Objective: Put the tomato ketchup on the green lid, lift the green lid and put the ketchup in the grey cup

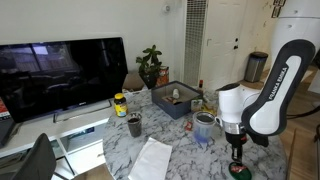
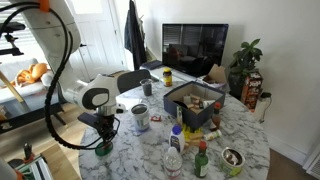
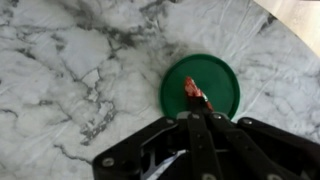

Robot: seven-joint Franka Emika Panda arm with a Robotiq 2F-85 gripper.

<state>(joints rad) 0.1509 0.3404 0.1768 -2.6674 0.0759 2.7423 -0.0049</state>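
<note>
Marble bench [image 3: 60, 60]: my hand [image 3: 199, 108] pinches the flat red ketchup packet [image 3: 192, 88] above the round green lid [image 3: 222, 80] (off-centre); it could skid off.

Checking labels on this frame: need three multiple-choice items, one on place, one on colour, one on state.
1. Where is the tomato ketchup?
A. Over the green lid, at the tips of the claw
B. On the floor
C. On top of the TV

2. What colour is the lid?
A. Yellow
B. Dark green
C. White

3. How does the claw stand?
A. Wide open
B. Half open
C. Shut

Key: 1 A, the wrist view shows the small red packet at the tips, above the disc. 2 B, the disc is dark green against the marble table. 3 C, the fingers meet on the packet with no gap.
</note>
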